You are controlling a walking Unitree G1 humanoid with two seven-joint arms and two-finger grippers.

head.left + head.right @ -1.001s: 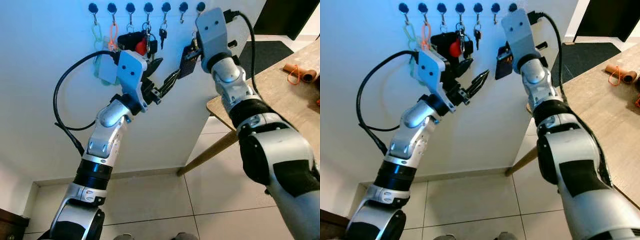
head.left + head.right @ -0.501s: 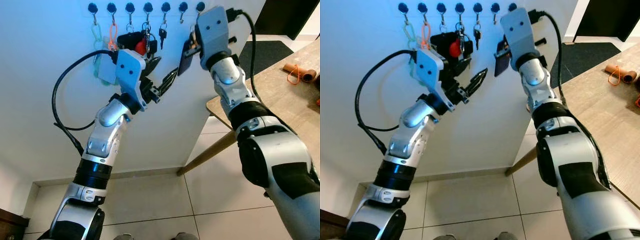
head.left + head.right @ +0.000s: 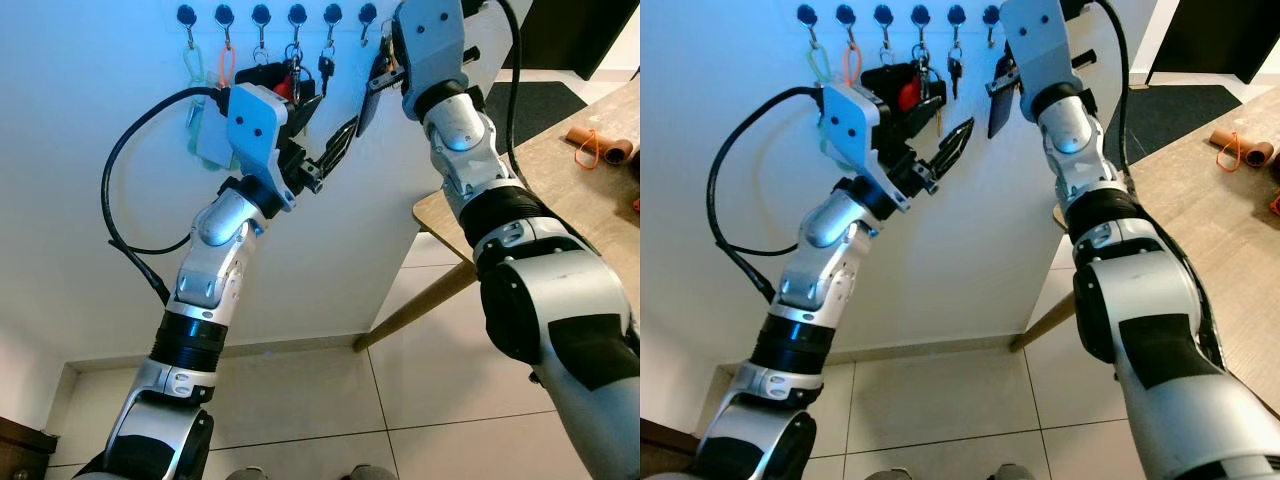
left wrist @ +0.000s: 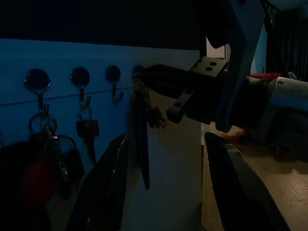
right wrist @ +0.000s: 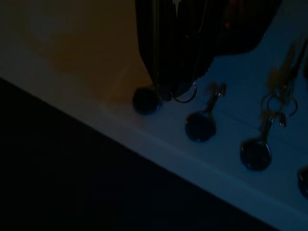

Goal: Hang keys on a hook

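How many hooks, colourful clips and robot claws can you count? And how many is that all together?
Wall hooks: 6 in view
Clips: 2, one green clip and one orange clip
Claws: 2, the left claw open and the right claw holding the keys
Total: 10
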